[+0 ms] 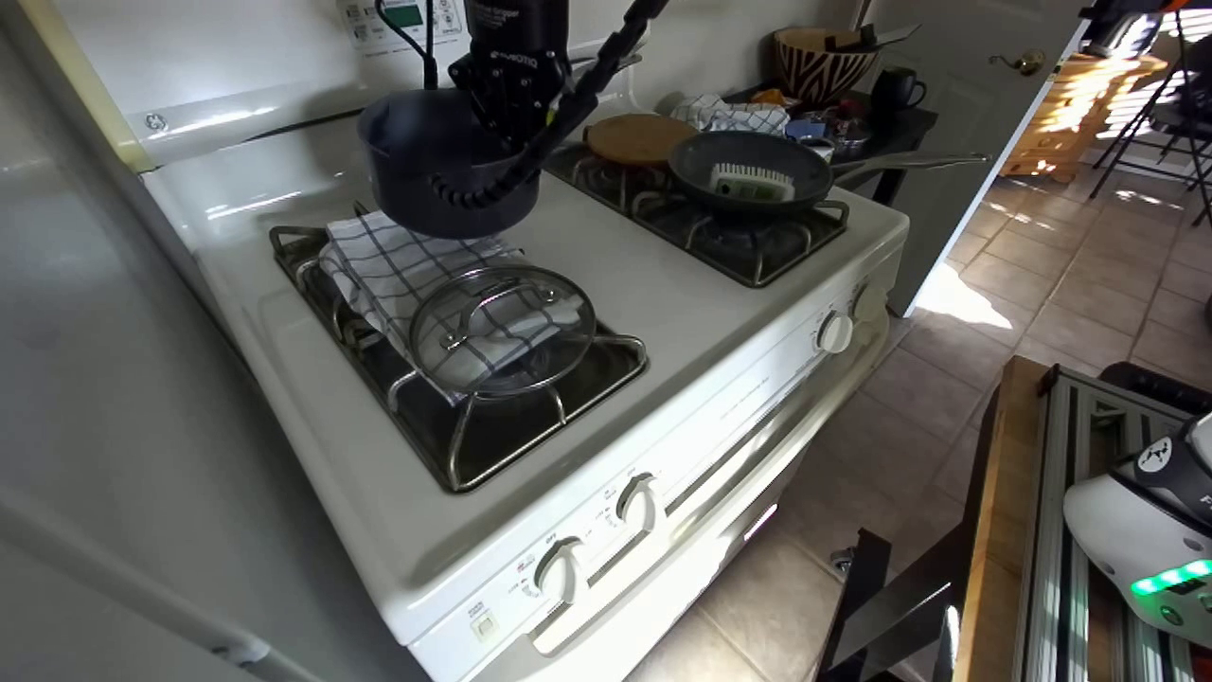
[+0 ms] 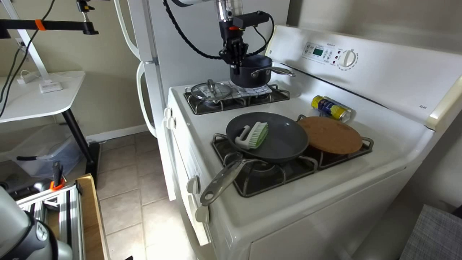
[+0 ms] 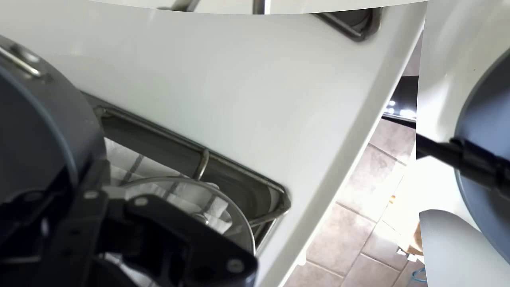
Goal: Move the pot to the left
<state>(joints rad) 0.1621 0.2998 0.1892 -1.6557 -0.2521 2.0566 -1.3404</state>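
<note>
Facing the stove's white counter [image 1: 668,298], I see the dark blue pot [image 2: 249,78] over the far part of the left grate [image 1: 460,440], seemingly raised above a folded checkered towel [image 1: 379,251]. The end effector [image 2: 236,68] is pinching the pot's wall at the rim, and the metal handle [image 2: 281,71] points to the far right. A glass lid [image 1: 504,330] sits on the near part of that grate, partly over the towel. Over on the right grate [image 2: 281,183], a dark frying pan [image 2: 283,135] holds a green-and-white brush [image 2: 256,135], its long handle [image 2: 223,184] aimed near right. On the far side of the pan rests a round brown disc [image 2: 330,135], and just left of it a yellow-and-blue can [image 2: 331,108] lies on its side.
</note>
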